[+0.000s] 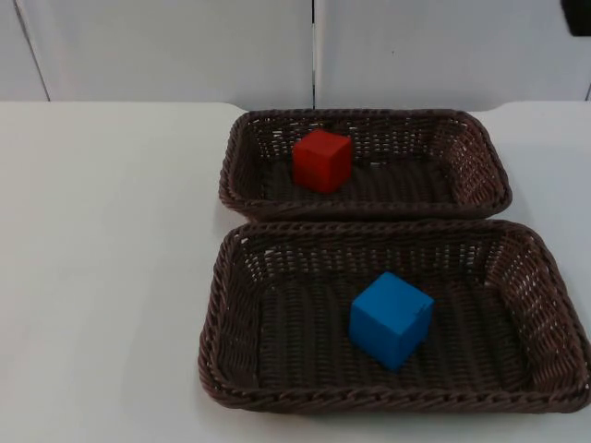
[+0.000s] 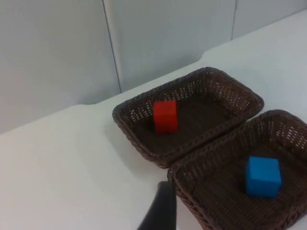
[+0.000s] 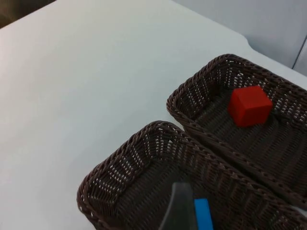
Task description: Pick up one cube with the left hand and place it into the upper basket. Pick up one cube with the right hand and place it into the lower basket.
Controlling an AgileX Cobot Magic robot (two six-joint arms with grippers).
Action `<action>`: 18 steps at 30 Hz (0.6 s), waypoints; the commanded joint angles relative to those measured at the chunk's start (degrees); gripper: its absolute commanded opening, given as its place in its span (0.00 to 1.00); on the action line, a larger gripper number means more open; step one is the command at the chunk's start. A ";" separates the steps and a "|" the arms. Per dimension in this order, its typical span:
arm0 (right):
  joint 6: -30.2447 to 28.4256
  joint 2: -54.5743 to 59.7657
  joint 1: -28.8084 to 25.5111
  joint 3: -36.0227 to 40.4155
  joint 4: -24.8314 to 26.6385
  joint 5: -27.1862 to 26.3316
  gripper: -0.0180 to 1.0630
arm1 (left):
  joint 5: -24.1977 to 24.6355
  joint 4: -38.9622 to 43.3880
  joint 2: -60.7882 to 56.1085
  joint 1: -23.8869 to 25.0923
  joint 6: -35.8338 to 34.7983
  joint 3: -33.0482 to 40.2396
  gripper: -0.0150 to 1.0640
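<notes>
Cubes already sit in place, the red cube (image 1: 322, 160) in the upper basket (image 1: 480, 166) and the blue cube (image 1: 391, 318) in the lower basket (image 1: 545, 268), so both arms should simply stay clear above; whether either claw is spread I cannot tell.

Two wicker baskets on the table (image 1: 102, 277), upper basket (image 1: 365, 118) just behind lower basket (image 1: 388, 401), rims touching; one cube (image 1: 322, 160) in the upper, another cube (image 1: 391, 319) in the lower.
</notes>
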 commanded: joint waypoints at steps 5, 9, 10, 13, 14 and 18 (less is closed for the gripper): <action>0.17 -6.43 0.37 4.47 -0.21 -0.21 0.60 | 4.68 0.10 -4.75 -0.21 0.20 0.11 0.74; 0.17 -11.96 0.37 7.95 -0.21 -0.09 0.59 | 8.19 0.10 -8.10 -0.21 0.20 0.16 0.74; 0.17 -11.96 0.37 7.95 -0.21 -0.09 0.59 | 8.19 0.10 -8.10 -0.21 0.20 0.16 0.74; 0.17 -16.21 0.37 9.89 -0.21 0.12 0.59 | 10.48 0.10 -10.47 -0.21 0.07 0.16 0.74; 0.17 -17.69 0.37 10.49 -0.21 0.33 0.59 | 10.70 0.10 -11.31 -0.21 0.07 0.16 0.74; 0.17 -21.38 0.37 11.21 -0.21 2.66 0.59 | 11.42 0.88 -13.87 -0.21 0.07 0.16 0.74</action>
